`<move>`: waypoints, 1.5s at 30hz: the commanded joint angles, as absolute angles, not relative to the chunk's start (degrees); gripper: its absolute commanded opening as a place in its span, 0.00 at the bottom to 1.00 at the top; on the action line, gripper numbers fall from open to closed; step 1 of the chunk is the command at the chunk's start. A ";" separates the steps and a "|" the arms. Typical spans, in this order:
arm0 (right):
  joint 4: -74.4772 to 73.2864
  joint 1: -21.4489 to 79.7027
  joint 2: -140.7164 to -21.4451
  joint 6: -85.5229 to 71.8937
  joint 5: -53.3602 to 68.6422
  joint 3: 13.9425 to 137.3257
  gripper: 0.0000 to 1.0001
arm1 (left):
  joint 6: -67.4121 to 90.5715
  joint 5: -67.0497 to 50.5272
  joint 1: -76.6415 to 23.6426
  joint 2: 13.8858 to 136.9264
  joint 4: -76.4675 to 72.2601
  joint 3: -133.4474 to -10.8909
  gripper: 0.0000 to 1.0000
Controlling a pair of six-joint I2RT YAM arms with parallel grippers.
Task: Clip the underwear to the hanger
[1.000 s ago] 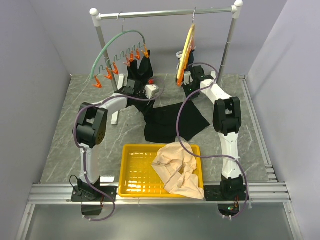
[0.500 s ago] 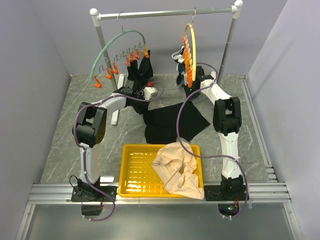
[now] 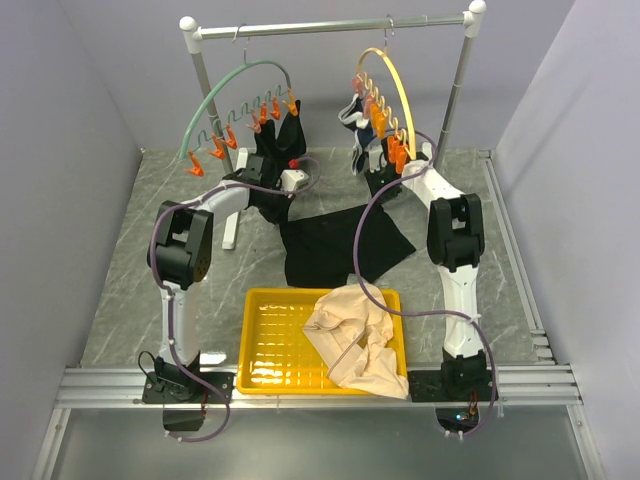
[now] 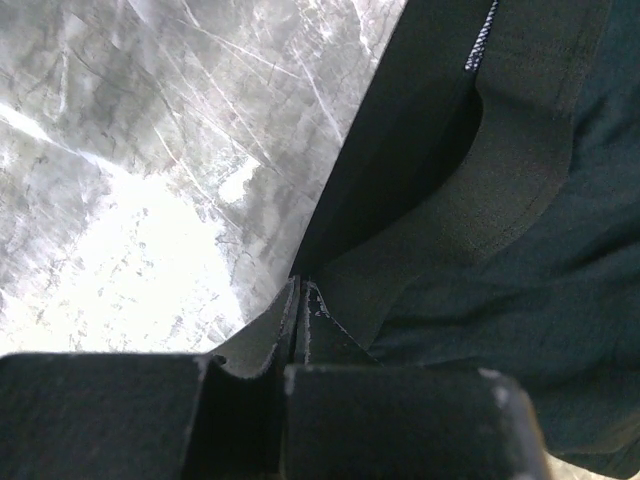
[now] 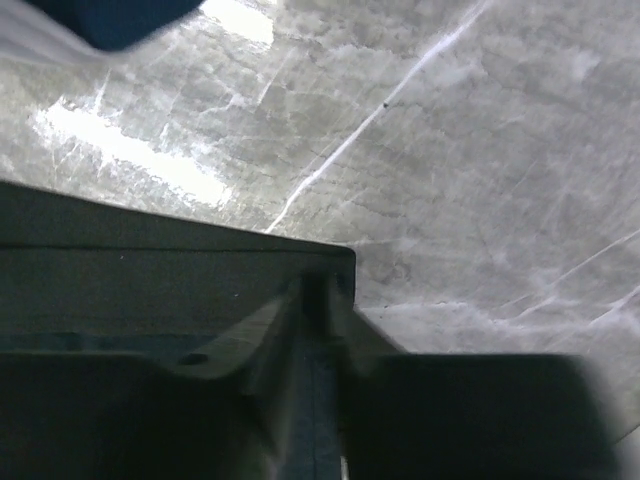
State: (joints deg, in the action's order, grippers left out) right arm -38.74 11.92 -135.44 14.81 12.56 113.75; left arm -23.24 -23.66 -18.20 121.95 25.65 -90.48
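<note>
The black underwear lies spread on the grey table between the two arms. My left gripper is shut on its left edge; in the left wrist view the fingertips pinch the waistband of the underwear. The pale yellow hanger with orange clips hangs broadside from the rail at the right. My right gripper sits low beneath it, off the hanger. A narrow gap shows between the fingers of the right gripper, nothing in it, over the corner of the underwear's waistband.
A green hanger with orange clips holds a black garment on the rack rail. A navy white-trimmed garment hangs on the yellow hanger. The yellow tray at the near edge holds a beige garment.
The yellow hanger has swung from edge-on to broadside and stands free of the right gripper. The left gripper has closed on the underwear's edge and drawn it slightly left.
</note>
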 commanded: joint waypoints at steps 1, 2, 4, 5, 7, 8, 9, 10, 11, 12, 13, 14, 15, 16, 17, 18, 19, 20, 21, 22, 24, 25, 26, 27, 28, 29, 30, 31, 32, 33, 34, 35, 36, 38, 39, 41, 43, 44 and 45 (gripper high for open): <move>-38.23 11.34 -129.91 13.36 14.06 113.73 0.33 | -21.89 -22.68 -18.37 122.70 26.11 -93.08 0.02; -38.41 11.34 -129.55 13.01 14.06 113.82 0.37 | -21.97 -22.76 -18.37 122.61 26.02 -92.90 0.03; -39.19 11.42 -129.11 12.13 13.72 114.17 0.46 | -21.62 -22.76 -18.37 122.69 26.02 -92.99 0.04; -39.63 11.34 -129.11 11.69 13.62 114.78 0.47 | -21.45 -22.94 -18.37 122.87 26.10 -93.08 0.04; -40.77 11.42 -128.94 11.69 13.71 115.31 0.48 | -21.27 -23.03 -18.37 122.96 26.19 -93.08 0.04; -41.04 11.60 -128.85 12.12 13.62 115.14 0.48 | -21.10 -23.11 -18.37 122.96 26.02 -92.99 0.04; -41.13 11.86 -128.85 12.48 13.62 114.88 0.47 | -21.09 -23.20 -18.37 122.96 25.93 -92.99 0.04; -41.65 12.21 -128.85 12.83 13.45 114.70 0.47 | -21.09 -23.29 -18.37 123.05 25.84 -92.90 0.04; -42.01 12.56 -129.11 13.62 12.49 114.78 0.47 | -21.09 -23.20 -18.37 123.05 25.84 -92.99 0.04; -42.53 12.83 -129.55 13.97 12.13 114.96 0.47 | -21.09 -23.38 -18.37 123.13 25.84 -93.16 0.04; -43.32 13.35 -130.42 14.24 11.78 115.48 0.47 | -21.18 -23.38 -18.37 123.13 25.93 -93.16 0.04; -43.68 13.62 -130.95 14.41 11.43 115.75 0.47 | -21.18 -23.29 -18.37 123.13 26.01 -93.16 0.04; -43.94 13.62 -132.00 14.41 11.08 116.10 0.47 | -21.18 -23.38 -18.37 123.22 25.84 -93.25 0.04; -44.64 13.80 -132.53 14.41 10.81 116.97 0.47 | -21.18 -23.47 -18.37 123.22 25.84 -93.25 0.04; -45.08 13.89 -133.15 14.33 10.20 117.42 0.47 | -21.18 -23.47 -18.37 123.22 25.84 -93.34 0.04; -45.35 13.80 -134.20 14.15 9.93 117.86 0.46 | -21.27 -23.47 -18.37 123.22 25.75 -93.34 0.04; -45.61 13.89 -134.64 14.24 9.67 118.30 0.46 | -21.18 -23.38 -18.37 123.31 25.66 -93.34 0.04; -45.79 13.97 -135.00 14.41 9.58 118.47 0.42 | -21.18 -23.38 -18.37 123.31 25.66 -93.34 0.04; -46.05 13.97 -135.70 14.41 9.75 118.74 0.39 | -21.18 -23.38 -18.37 123.31 25.75 -93.34 0.04; -45.97 13.97 -135.79 14.33 10.02 118.83 0.37 | -21.18 -23.47 -18.37 123.31 25.75 -93.34 0.04; -45.88 13.97 -136.14 14.41 10.37 118.65 0.31 | -21.27 -23.47 -18.37 123.31 25.75 -93.34 0.04; -46.31 14.06 -136.49 14.50 10.37 119.44 0.29 | -21.18 -23.38 -18.37 123.40 25.75 -93.34 0.04; -46.84 14.06 -136.93 14.50 10.37 119.97 0.27 | -21.27 -23.47 -18.37 123.49 25.84 -93.43 0.04; -48.24 14.06 -137.98 14.33 10.20 120.67 0.26 | -21.27 -23.38 -18.37 123.57 25.84 -93.51 0.04; -49.03 13.98 -138.51 14.24 10.28 122.41 0.25 | -21.27 -23.47 -18.37 123.49 25.84 -93.43 0.04; -49.83 14.06 -138.95 13.89 10.28 123.21 0.26 | -21.27 -23.47 -18.28 123.57 25.84 -93.43 0.04; -50.27 14.15 -139.30 13.89 10.28 123.66 0.27 | -21.18 -23.38 -18.37 123.57 25.84 -93.43 0.04; -50.36 13.98 -139.31 13.89 9.76 123.84 0.27 | -21.18 -23.47 -18.37 123.66 25.84 -93.60 0.04; -50.62 14.15 -139.48 13.97 9.76 123.92 0.26 | -21.09 -23.55 -18.37 123.75 25.75 -93.52 0.04; -51.58 14.06 -139.92 14.06 9.67 124.19 0.25 | -21.09 -23.55 -18.37 123.66 25.84 -93.60 0.04; -52.03 14.24 -140.18 14.41 9.84 124.62 0.23 | -21.01 -23.55 -18.37 123.66 25.75 -93.69 0.04; -52.29 14.06 -140.19 14.33 10.02 124.72 0.17 | -21.09 -23.55 -18.37 123.66 25.75 -93.69 0.04; -51.60 13.98 -139.92 14.41 10.02 124.46 0.13 | -21.09 -23.55 -18.37 123.66 25.75 -93.69 0.04; -50.46 13.89 -138.96 14.41 10.02 122.44 0.03 | -21.27 -23.47 -18.37 123.84 25.75 -93.69 0.03; -49.41 13.89 -138.00 14.33 10.11 121.91 0.01 | -21.27 -23.38 -18.37 124.01 26.01 -93.78 0.03; -48.35 13.62 -136.07 13.89 9.93 120.59 0.00 | -21.44 -23.38 -18.37 124.19 26.19 -93.87 0.03; -46.41 13.01 -134.57 13.36 9.76 119.36 0.00 | -21.62 -22.94 -18.37 124.28 26.28 -93.69 0.02; -45.80 12.83 -133.86 12.84 9.67 118.92 0.00 | -21.88 -22.94 -18.37 124.28 26.28 -93.52 0.01; -44.75 12.57 -132.55 12.66 9.67 118.57 0.00 | -21.97 -22.77 -18.28 124.19 26.19 -93.25 0.01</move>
State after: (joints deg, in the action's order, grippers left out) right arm -47.40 13.54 -138.28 13.74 10.48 119.92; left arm -21.56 -23.05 -18.24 123.74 26.00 -91.66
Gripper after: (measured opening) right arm 0.007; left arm 0.022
